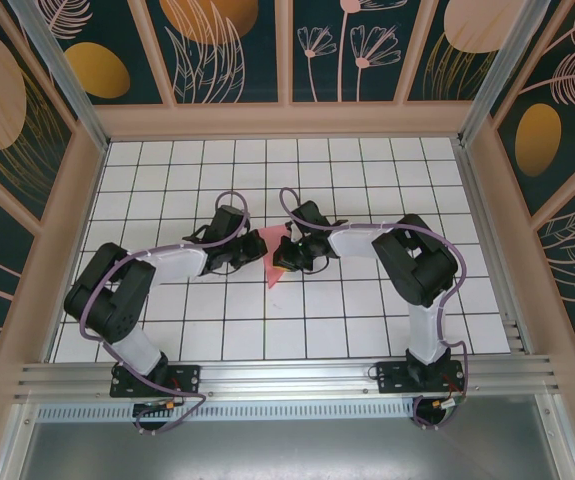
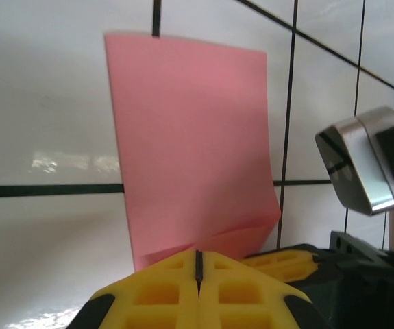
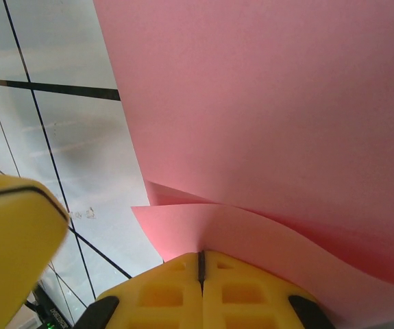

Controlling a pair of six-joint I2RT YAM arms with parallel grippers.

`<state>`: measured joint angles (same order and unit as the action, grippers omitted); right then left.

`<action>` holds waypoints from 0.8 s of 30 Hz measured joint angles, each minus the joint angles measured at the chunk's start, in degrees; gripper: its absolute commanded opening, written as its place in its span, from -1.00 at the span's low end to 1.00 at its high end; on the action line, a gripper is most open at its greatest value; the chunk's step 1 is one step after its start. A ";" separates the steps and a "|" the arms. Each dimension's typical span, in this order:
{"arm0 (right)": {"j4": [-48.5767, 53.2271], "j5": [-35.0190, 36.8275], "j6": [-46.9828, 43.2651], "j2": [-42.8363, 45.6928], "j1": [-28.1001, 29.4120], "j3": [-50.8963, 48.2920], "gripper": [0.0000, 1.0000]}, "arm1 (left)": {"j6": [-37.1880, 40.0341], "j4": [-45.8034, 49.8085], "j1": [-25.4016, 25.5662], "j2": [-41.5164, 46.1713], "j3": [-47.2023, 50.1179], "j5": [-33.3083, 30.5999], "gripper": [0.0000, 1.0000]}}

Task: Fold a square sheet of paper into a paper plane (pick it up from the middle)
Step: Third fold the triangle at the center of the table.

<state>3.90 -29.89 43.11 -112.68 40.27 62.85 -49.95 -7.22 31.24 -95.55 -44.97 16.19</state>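
At the middle of the white gridded table (image 1: pixel 367 330), our left gripper (image 2: pixel 198 264) is closed and empty, and our right gripper (image 3: pixel 201 264) is clamped on the thin pink-red square sheet of paper (image 1: pixel 274 250). It is picked up and bent, and we judge the plane's creases not yet made.

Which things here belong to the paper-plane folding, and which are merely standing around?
Belongs: thin pink-red paper sheet; left pincer, shut and empty, and right pincer, shut on it.
Just surroundings: dark flower-patterned wall panels; silver metal rail at the near edge.
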 measured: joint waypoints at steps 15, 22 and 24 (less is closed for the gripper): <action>-0.02 -0.02 0.04 0.00 -0.15 -0.13 -0.93 | -0.11 0.26 1.42 -4.94 -1.22 -0.28 -0.98; -1.60 -0.15 -0.44 0.85 -0.22 -1.40 -0.90 | -0.26 -0.07 1.99 -5.51 -0.85 -1.86 -0.99; -2.56 -0.26 -0.66 1.57 -0.22 -2.25 -0.89 | -0.26 -0.66 2.08 -5.42 -0.48 -2.08 -0.99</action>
<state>1.34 -30.15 42.46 -111.11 40.05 60.60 -50.22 -7.88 33.32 -100.97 -45.45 14.11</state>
